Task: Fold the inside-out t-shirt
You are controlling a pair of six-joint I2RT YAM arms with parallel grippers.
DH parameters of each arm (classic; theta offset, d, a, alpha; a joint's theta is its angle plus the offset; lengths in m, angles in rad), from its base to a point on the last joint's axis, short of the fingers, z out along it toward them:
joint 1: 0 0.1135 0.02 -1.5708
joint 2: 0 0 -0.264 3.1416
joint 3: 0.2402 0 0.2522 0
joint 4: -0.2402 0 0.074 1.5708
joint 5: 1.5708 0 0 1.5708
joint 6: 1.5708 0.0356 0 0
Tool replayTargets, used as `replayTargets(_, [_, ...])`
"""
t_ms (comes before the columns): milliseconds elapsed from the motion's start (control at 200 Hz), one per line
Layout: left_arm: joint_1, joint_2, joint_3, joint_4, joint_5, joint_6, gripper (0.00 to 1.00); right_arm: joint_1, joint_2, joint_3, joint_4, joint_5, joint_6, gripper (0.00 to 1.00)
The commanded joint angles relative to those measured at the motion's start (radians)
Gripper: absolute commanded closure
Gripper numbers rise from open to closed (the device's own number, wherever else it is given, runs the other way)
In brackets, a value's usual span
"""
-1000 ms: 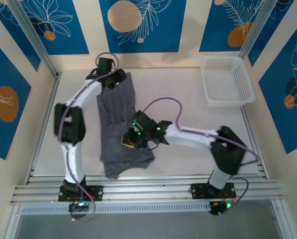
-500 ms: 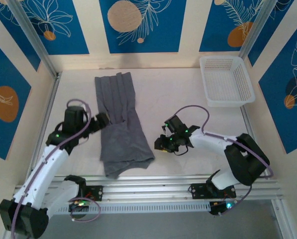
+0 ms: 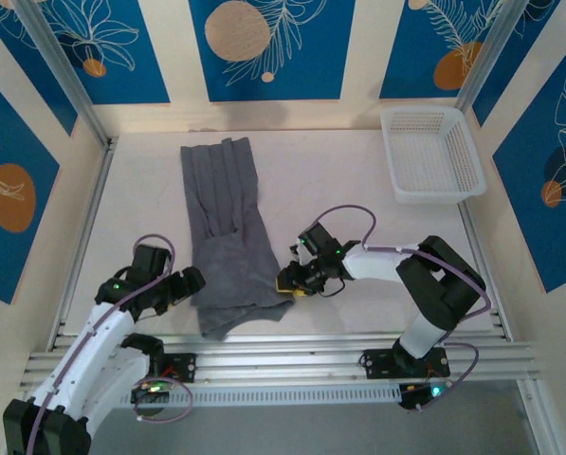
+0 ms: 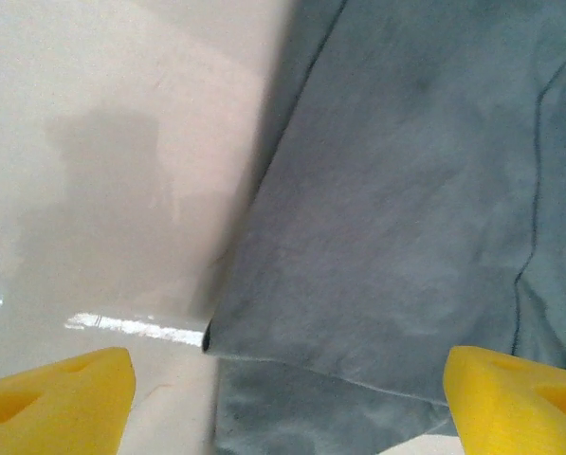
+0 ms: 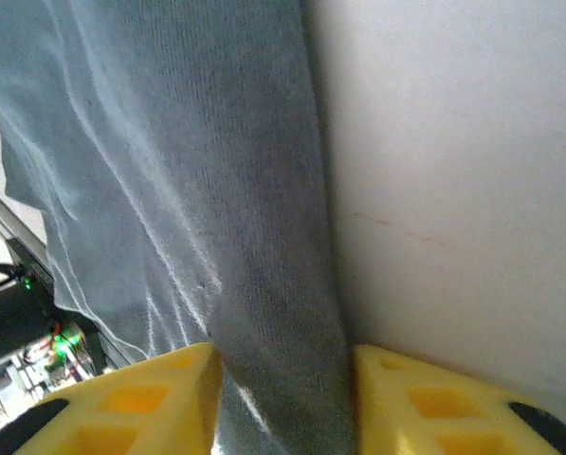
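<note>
The inside-out t-shirt [image 3: 228, 227] is dark grey and lies on the white table as a long folded strip, running from the back to the near edge. My left gripper [image 3: 190, 282] sits at the strip's lower left edge. Its yellow fingers stand wide apart, low over the cloth [image 4: 406, 190] and a folded corner, and hold nothing [image 4: 287, 408]. My right gripper [image 3: 287, 282] is at the strip's lower right corner. In the right wrist view its fingers [image 5: 283, 398] straddle the shirt's [image 5: 216, 190] right edge, partly open, with cloth between the pads.
A white mesh basket [image 3: 432, 152] stands at the back right corner of the table. Bare table top [image 3: 358, 218] lies between it and the shirt. Aluminium rails [image 3: 283, 358] run along the near edge, and the enclosure's metal posts stand at both sides.
My left arm let go of the shirt's far end and swung back to its near left edge, jaws now wide. My right gripper pulled off rightward, then returned to the lower right corner.
</note>
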Motion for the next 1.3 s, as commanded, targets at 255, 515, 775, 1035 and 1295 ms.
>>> replayTargets(255, [0.005,0.010,-0.136,0.158,0.207,-0.148,0.29,0.013,-0.103,-0.008,-0.026,0.027,0.045,1.00])
replayTargets(515, [0.005,0.081,-0.141,0.164,0.146,-0.150,0.58,0.028,-0.102,-0.010,-0.033,0.049,0.081,1.00])
replayTargets(775, [0.007,0.107,-0.137,0.153,0.136,-0.132,0.51,0.043,-0.087,0.005,-0.048,0.059,0.083,1.00])
replayTargets(1035, [0.005,0.192,-0.116,0.199,0.157,-0.106,0.54,0.048,-0.089,-0.001,-0.053,0.071,0.091,1.00])
replayTargets(1295, [0.004,0.231,-0.112,0.277,0.206,-0.093,0.75,0.054,-0.079,-0.001,-0.063,0.076,0.089,1.00])
